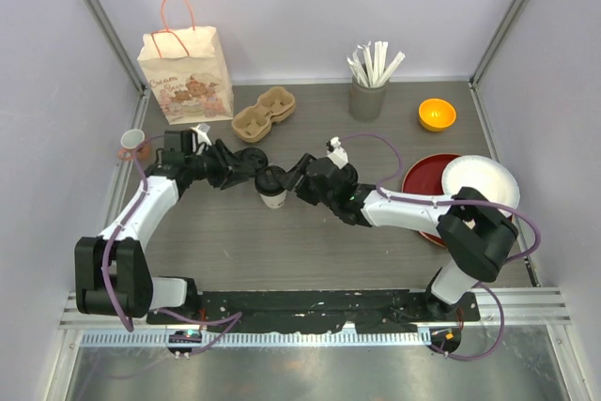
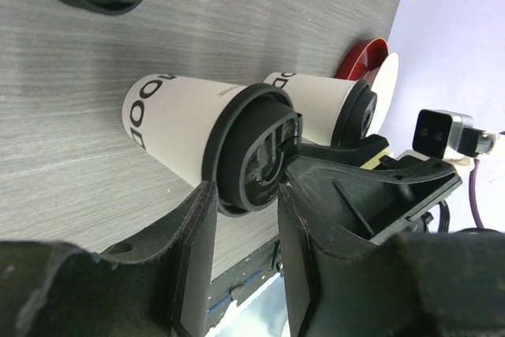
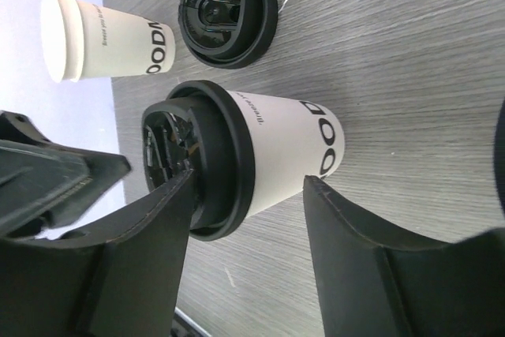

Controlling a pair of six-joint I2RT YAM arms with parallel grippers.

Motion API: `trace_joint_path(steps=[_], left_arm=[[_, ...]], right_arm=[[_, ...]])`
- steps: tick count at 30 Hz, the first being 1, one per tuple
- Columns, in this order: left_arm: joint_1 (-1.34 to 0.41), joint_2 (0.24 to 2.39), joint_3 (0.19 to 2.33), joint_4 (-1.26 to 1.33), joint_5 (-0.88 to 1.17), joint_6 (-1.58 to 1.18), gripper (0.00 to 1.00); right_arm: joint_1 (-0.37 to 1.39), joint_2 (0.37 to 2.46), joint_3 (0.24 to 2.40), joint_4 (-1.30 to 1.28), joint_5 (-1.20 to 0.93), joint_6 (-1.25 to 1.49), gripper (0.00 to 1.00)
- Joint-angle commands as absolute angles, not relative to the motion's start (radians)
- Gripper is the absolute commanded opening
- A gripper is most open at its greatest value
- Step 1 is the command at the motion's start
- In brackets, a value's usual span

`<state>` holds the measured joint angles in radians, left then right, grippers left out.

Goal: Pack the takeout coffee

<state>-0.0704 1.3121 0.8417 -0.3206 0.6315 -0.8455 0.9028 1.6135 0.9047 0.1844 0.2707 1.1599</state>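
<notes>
takeout coffee (image 1: 272, 187): found standing upright near the middle of the table (image 1: 282, 251), with a black lid (image 3: 225, 159) on top; it is placed between the two grippers.
left gripper (image 2: 246, 187): the jaws are seen apart, both beside the lid; no clamp on anything is shown.
right gripper (image 3: 248, 181): the jaws are seen apart, both beside the lid; whether a finger touches the wall cannot be told.
lid seating: it cannot be judged whether the lid is pressed fully home; if it is not, it is likely to be pulled off should the cup be raised by the lid alone.
crowding: both grippers are held close to one light cup; a tip-over is judged likely if either is drawn away sideways rather than straight back.
grip: the cup wall is tapered and looks thin; slipping or crushing is to be expected if it is clamped too loosely or too hard.
loose lid (image 3: 229, 9): noted just beside the cup; it may be swept along by a low arm movement.
second cup (image 2: 312, 100): seen just behind the first in the left wrist view; it could be knocked or taken by mistake.
paper bag (image 1: 188, 77): stands well apart at the far left, with a cup carrier (image 1: 265, 112) beside it; its handles are raised over the mouth, so a snag is possible when the cup is lowered in.
</notes>
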Motion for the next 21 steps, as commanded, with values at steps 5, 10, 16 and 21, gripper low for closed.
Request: trace_joint_path(steps=[5, 10, 16, 21], left_arm=[[-0.064, 1.316, 1.009, -0.388, 0.672, -0.787, 0.42], [-0.066, 1.325, 1.110, -0.442, 0.693, -0.735, 0.44], [-0.066, 1.341, 1.187, -0.477, 0.699, -0.652, 0.45], [-0.066, 1.376, 1.369, -0.595, 0.675, -0.471, 0.45]], right_arm=[[0.896, 1.582, 0.988, 0.141, 0.253, 1.052, 0.80], [0.894, 1.569, 1.045, 0.118, 0.233, 0.967, 0.83], [0.896, 1.546, 1.092, 0.129, 0.224, 0.867, 0.84], [0.894, 1.491, 1.127, 0.147, 0.230, 0.761, 0.84]])
